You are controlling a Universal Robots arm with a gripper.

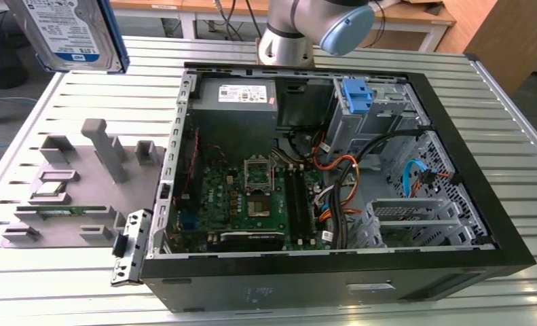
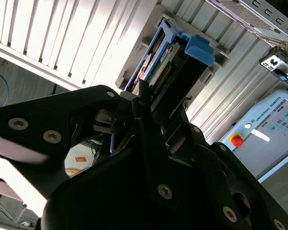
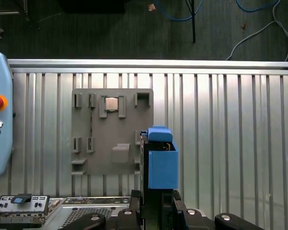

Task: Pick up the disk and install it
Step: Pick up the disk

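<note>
The disk (image 1: 73, 34), a silver hard drive with a white-and-blue label and blue side rails, hangs high in the air at the exterior view's upper left, above the table's far corner. In both wrist views my gripper (image 3: 156, 203) (image 2: 149, 108) is shut on it. The disk (image 3: 161, 163) (image 2: 175, 60) sticks out edge-on from between the black fingers, its blue rail and tab at the outer end. It hovers over the slatted table beside a grey fixture plate (image 3: 110, 134).
An open black computer case (image 1: 341, 282) lies on the slatted table, with the motherboard, cables and a grey power-supply box (image 1: 241, 95) inside. A bare blue bracket (image 1: 357, 95) sits in its drive bay. The grey fixture plate (image 1: 78, 183) lies at the case's left. A pendant (image 3: 0, 115) rests nearby.
</note>
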